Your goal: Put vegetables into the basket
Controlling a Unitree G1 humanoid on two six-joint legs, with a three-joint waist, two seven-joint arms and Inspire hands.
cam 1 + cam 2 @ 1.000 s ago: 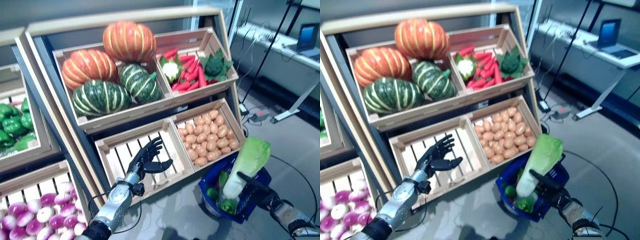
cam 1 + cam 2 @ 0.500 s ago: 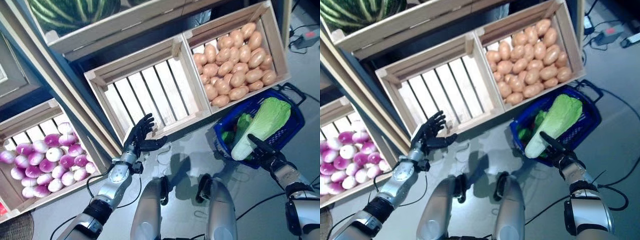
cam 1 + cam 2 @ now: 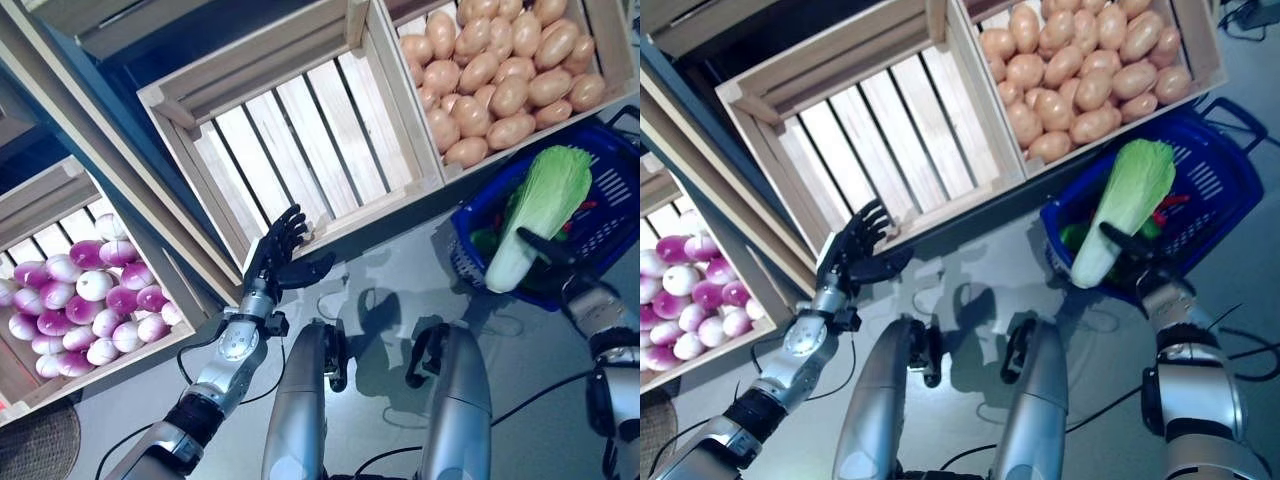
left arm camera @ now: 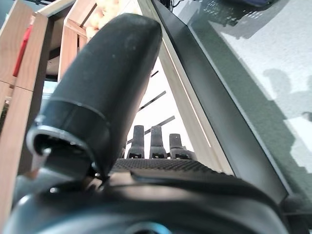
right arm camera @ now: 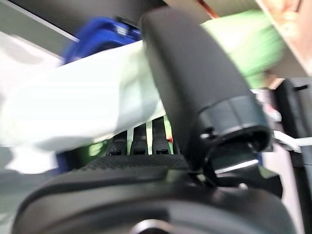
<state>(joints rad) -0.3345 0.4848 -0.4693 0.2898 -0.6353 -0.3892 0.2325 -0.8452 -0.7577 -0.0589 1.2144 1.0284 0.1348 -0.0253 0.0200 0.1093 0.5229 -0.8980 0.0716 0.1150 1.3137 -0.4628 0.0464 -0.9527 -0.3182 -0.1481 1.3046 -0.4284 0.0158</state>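
Note:
A long napa cabbage (image 3: 540,212), white at the stem and green at the leaf end, hangs over the blue plastic basket (image 3: 1223,183) on the floor at the right. My right hand (image 3: 553,256) is shut on its white stem; in the right wrist view the thumb (image 5: 195,87) lies over the cabbage (image 5: 73,112) and the fingers curl under it. Green vegetables (image 3: 1072,236) and something red lie inside the basket. My left hand (image 3: 278,262) is open and holds nothing, fingers spread in front of the empty wooden crate (image 3: 290,130).
A crate of potatoes (image 3: 500,70) sits just behind the basket. At the left, a lower crate holds purple and white turnips (image 3: 70,300). A woven mat (image 3: 35,450) lies at the bottom left corner.
The camera has tipped further down, so the whole scene has shifted up. The right hand still holds the cabbage over the basket. The left hand stays open by the empty crate.

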